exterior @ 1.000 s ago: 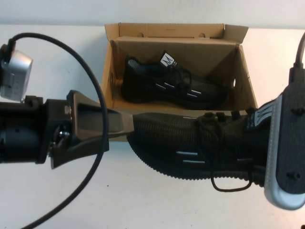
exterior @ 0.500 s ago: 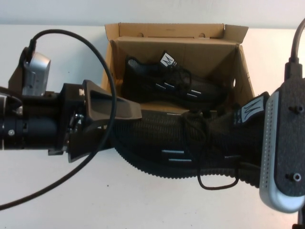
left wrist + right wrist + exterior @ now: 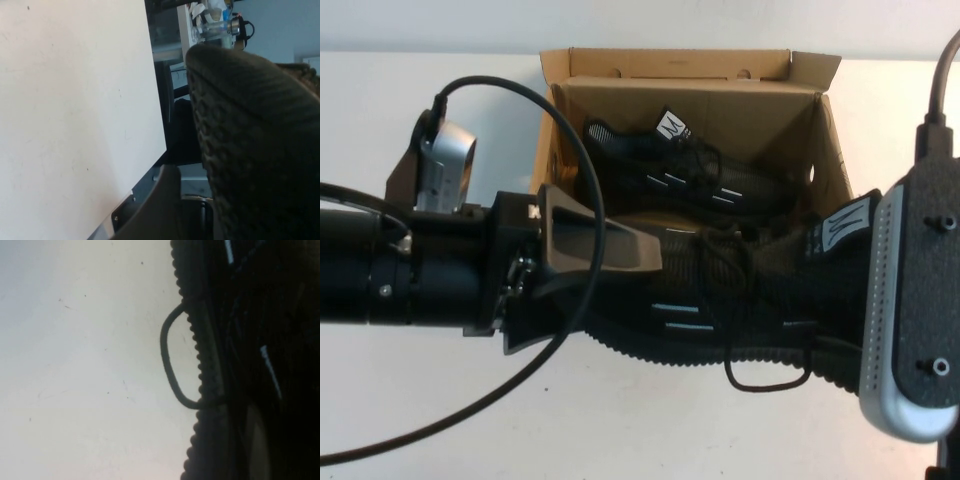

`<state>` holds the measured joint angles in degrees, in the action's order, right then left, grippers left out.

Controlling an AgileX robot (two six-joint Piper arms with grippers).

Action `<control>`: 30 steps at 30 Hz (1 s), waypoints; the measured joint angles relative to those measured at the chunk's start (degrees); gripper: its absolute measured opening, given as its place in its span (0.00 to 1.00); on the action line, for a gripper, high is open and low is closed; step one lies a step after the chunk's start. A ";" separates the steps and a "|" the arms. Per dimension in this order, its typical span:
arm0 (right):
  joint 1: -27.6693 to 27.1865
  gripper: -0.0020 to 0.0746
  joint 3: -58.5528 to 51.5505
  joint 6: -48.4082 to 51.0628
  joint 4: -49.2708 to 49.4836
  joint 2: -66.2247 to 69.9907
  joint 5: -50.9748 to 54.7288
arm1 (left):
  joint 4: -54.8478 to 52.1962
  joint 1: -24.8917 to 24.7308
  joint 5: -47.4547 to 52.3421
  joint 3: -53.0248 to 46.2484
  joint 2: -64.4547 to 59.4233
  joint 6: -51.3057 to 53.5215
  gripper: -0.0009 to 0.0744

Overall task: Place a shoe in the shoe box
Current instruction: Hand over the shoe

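Note:
A black mesh shoe [image 3: 720,300] with white dash marks hangs between my two grippers, in front of the brown cardboard shoe box [image 3: 670,65]. My left gripper [image 3: 640,255] is open around the shoe's toe. My right gripper [image 3: 850,290] is at its heel, mostly hidden under the wrist camera, and shut on it. The shoe's toe and ribbed sole fill the right part of the left wrist view [image 3: 250,125], and its sole edge runs down the right wrist view [image 3: 250,340]. A second, identical shoe [image 3: 690,185] lies inside the box.
A loose lace loop [image 3: 765,378] hangs below the held shoe and shows in the right wrist view [image 3: 167,360]. White table [image 3: 620,430] lies in front and to the left. The left arm's cable [image 3: 520,100] arcs beside the box's left wall.
My left arm has moved right, further over the shoe's toe. The held shoe has shifted a little left and now covers the box's front wall.

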<state>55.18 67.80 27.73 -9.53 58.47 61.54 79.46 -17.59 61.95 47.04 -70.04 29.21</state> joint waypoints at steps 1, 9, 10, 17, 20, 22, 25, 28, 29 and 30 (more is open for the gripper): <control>0.00 0.02 0.00 0.00 0.14 0.00 0.00 | 0.15 0.00 -0.10 0.00 0.00 -0.02 0.90; 0.00 0.02 0.00 0.67 0.65 0.00 0.14 | 0.56 0.00 -0.60 0.00 0.00 -0.36 0.60; 0.00 0.02 0.00 0.84 0.69 0.00 0.23 | 0.56 0.00 -1.05 0.00 0.00 -0.36 0.50; 0.00 0.02 0.00 1.09 1.46 0.00 -0.25 | 0.07 0.00 -2.06 0.00 -0.13 0.26 0.22; 0.00 0.02 0.00 1.09 1.46 0.00 -0.25 | 0.07 0.00 -2.06 0.00 -0.25 0.77 0.22; 0.00 0.02 0.00 0.51 1.85 0.00 -0.25 | 0.07 0.00 -2.06 0.00 -0.25 1.16 0.22; 0.00 0.09 0.00 -0.09 3.22 0.00 -0.25 | -0.06 0.00 -2.06 0.00 -0.25 1.94 0.22; 0.00 0.27 0.00 -1.27 4.71 0.00 -0.15 | -0.58 0.00 -2.06 0.00 -0.25 2.92 0.20; 0.00 0.36 0.11 -2.17 5.14 0.00 -0.14 | -0.63 0.00 -2.06 0.00 -0.25 3.18 0.20; 0.00 0.44 0.51 -3.10 5.42 0.00 0.30 | -0.74 0.00 -2.06 0.00 -0.25 3.34 0.20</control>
<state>55.18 68.31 24.63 -4.10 58.47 61.84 78.73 -17.59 59.89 47.04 -70.30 32.55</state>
